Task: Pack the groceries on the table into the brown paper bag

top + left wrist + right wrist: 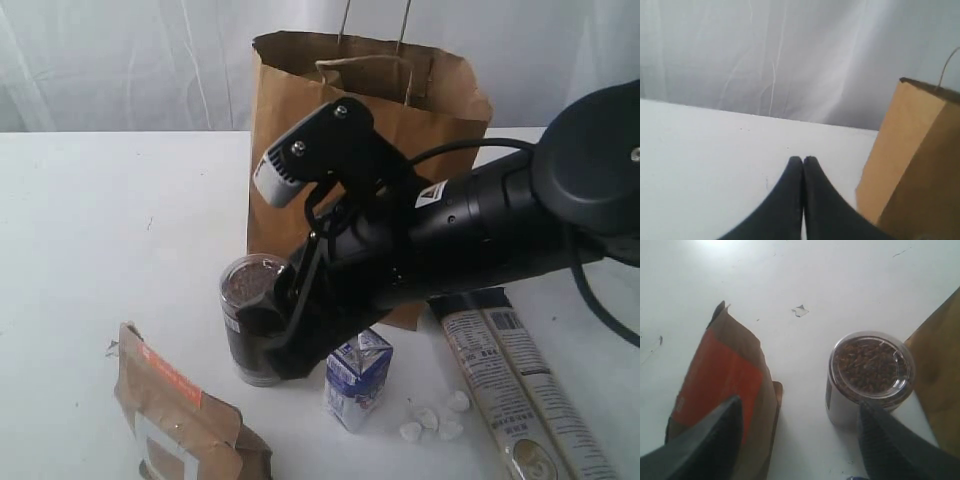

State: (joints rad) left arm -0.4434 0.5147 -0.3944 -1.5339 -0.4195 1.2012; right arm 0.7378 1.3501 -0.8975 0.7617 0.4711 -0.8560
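Nearest me the pouch (180, 415) stands upright, the carton (357, 378) stands by some white scraps (432, 420), and the long packet (520, 390) lies alongside. Just past them the jar (252, 315) stands upright beside the bag (370, 150). My right end effector (799, 405) hangs partly open and empty, one finger at the jar's rim, the other above the pouch. I judge it must shift to straddle the jar, and pouch and bag crowd it. My left end effector (803, 162) is closed on nothing above the bare surface (700, 165).

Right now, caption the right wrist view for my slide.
Open right tool above dark-filled jar and orange-strip pouch on white table.
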